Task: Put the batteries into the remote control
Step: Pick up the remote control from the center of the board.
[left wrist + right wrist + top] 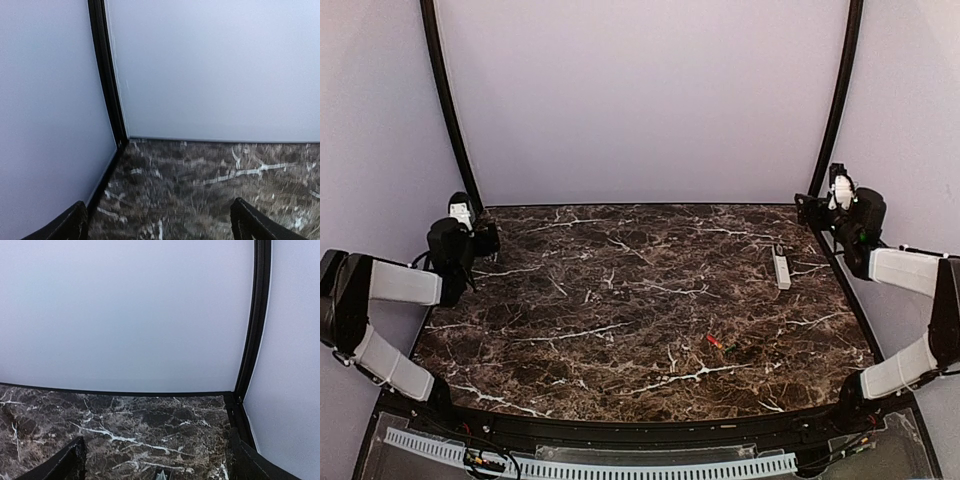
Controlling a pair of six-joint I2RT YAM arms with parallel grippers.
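Remote control [781, 268] lies near-to-far

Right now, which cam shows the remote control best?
Top external: the remote control lies whole on the marble table, far right. Both wrist views face the back corners and show mostly wall and marble; just the remote's tip shows at the right one's bottom edge.

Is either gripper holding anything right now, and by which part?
Nothing is held. The left gripper and right gripper are open and empty; the remote, red battery and dark battery lie on the table.
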